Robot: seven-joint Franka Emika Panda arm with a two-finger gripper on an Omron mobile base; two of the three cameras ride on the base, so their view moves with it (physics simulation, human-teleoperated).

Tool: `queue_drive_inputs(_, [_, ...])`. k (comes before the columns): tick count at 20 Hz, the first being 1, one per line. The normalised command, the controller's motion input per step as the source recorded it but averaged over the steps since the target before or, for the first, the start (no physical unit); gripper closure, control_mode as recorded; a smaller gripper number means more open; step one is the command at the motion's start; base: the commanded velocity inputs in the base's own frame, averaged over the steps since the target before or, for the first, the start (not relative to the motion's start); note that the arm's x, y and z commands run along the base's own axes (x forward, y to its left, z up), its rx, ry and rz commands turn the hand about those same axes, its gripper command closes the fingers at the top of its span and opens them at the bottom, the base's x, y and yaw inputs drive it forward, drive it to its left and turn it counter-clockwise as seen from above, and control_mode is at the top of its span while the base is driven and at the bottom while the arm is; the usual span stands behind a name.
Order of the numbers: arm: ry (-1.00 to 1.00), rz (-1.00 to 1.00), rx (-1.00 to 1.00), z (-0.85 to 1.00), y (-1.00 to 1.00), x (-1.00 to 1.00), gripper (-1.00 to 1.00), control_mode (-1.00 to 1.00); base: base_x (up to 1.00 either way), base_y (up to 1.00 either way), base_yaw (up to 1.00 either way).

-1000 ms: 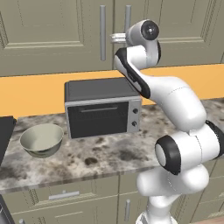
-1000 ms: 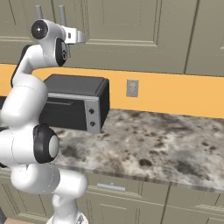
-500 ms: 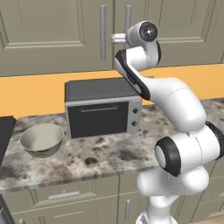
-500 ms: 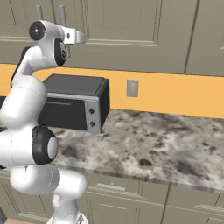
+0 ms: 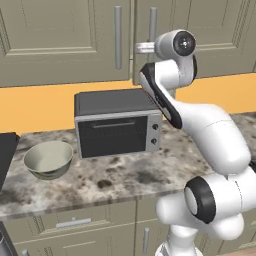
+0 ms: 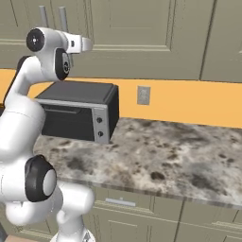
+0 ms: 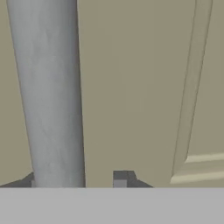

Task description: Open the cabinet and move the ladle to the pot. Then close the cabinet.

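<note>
A simulated kitchen is shown from behind a white robot arm. The cabinet (image 5: 65,40) is mounted on the wall above an orange backsplash; of its two grey-beige recessed-panel doors, the left is shut and the right is slightly open, and two long vertical silver bar handles are set side by side at the middle. The left handle (image 5: 118,37) stands free. The right handle (image 5: 152,25) is met by the gripper (image 5: 139,48), which is held level at the end of the raised arm and is pressed close against the door.

In the hand view, the right handle is seen very near as a thick silver bar running top to bottom, with the door's panel edge to its right. One dark fingertip (image 7: 121,178) sits just right of the bar, and another peeks out at its left edge, so the bar is placed between the jaws. The jaws are still open around it; a gap shows between the metal and the right fingertip.

Below the cabinet, a dark toaster oven (image 5: 116,127) with a silver front is set on the speckled stone counter (image 5: 125,180). A pale green bowl (image 5: 48,159) is placed to its left. A wall socket (image 6: 143,95) is seen on the backsplash to the oven's right.
</note>
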Motion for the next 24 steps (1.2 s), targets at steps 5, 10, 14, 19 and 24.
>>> queue_drive_inputs(5, [-0.03, 0.00, 0.00, 0.16, -0.89, -0.99, 1.00, -1.00, 0.00, 0.00, 0.00])
queue_drive_inputs(10, [0.00, 0.00, 0.00, 0.06, -0.92, -1.00, 1.00, -1.00, 0.00, 0.00, 0.00])
queue_drive_inputs(14, [0.00, 0.00, 0.00, 0.00, -0.90, -1.00, 1.00, -1.00, 0.00, 0.00, 0.00])
queue_drive_inputs(19, [0.00, 0.00, 0.00, 0.00, -0.87, -1.00, 1.00, -1.00, 0.00, 0.00, 0.00])
queue_drive_inputs(24, [0.00, 0.00, 0.00, 0.00, -0.70, -0.96, 1.00, -1.00, 0.00, 0.00, 0.00])
